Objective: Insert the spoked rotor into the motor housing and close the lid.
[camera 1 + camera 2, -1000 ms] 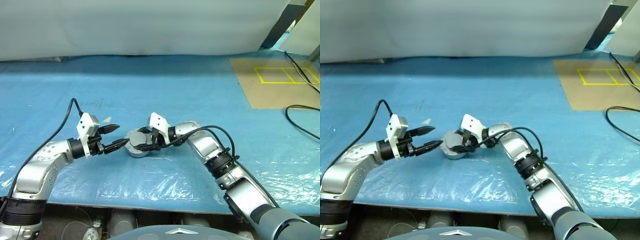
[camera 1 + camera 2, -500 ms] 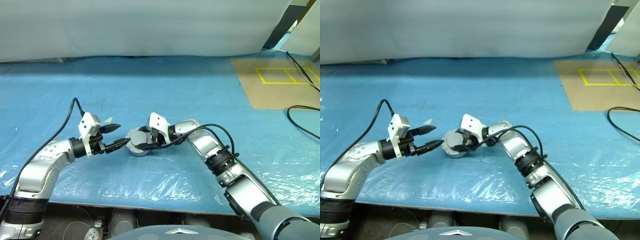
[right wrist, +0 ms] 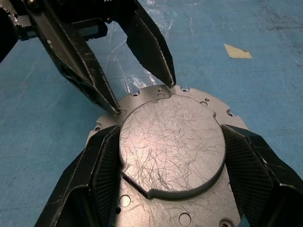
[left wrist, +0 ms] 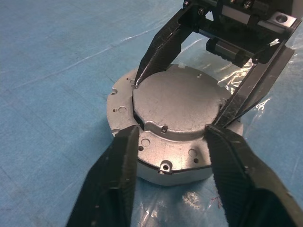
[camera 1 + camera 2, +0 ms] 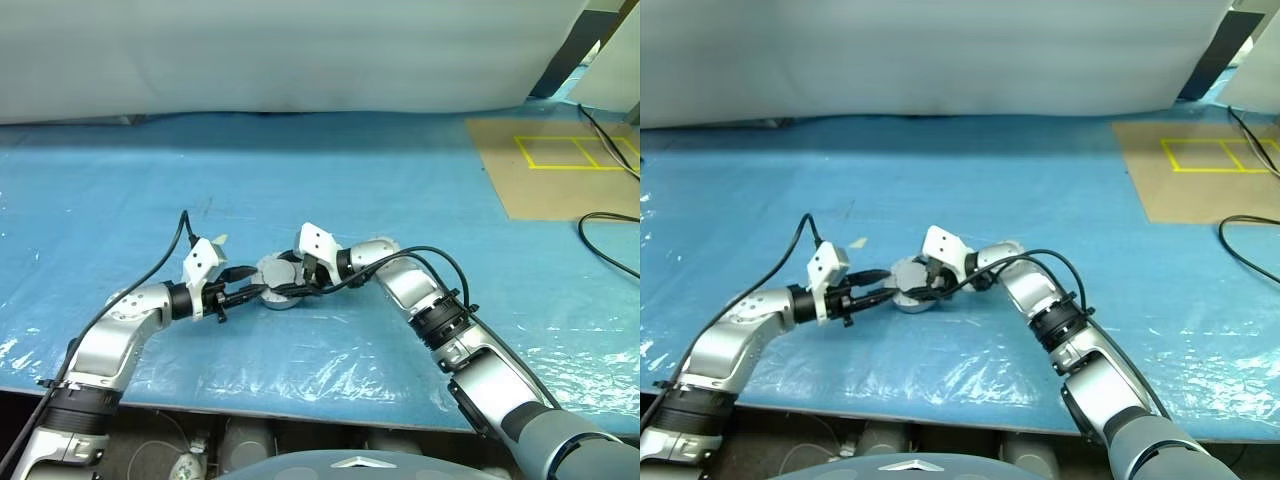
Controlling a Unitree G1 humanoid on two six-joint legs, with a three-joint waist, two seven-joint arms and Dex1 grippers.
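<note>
So the motor housing sits on the blue-covered table with its flat scratched lid on top. The right gripper has its fingers clamped on the lid's raised disc from both sides. The left gripper comes in opposite, fingers part open, tips at the housing's rim and gripping nothing.

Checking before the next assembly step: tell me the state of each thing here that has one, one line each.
Motor housing: lying flat on the blue sheet, top covered by a flat round plate.
Right end effector: closed on the raised plate, a finger on each side.
Left end effector: open, tips at the housing's flange.
</note>
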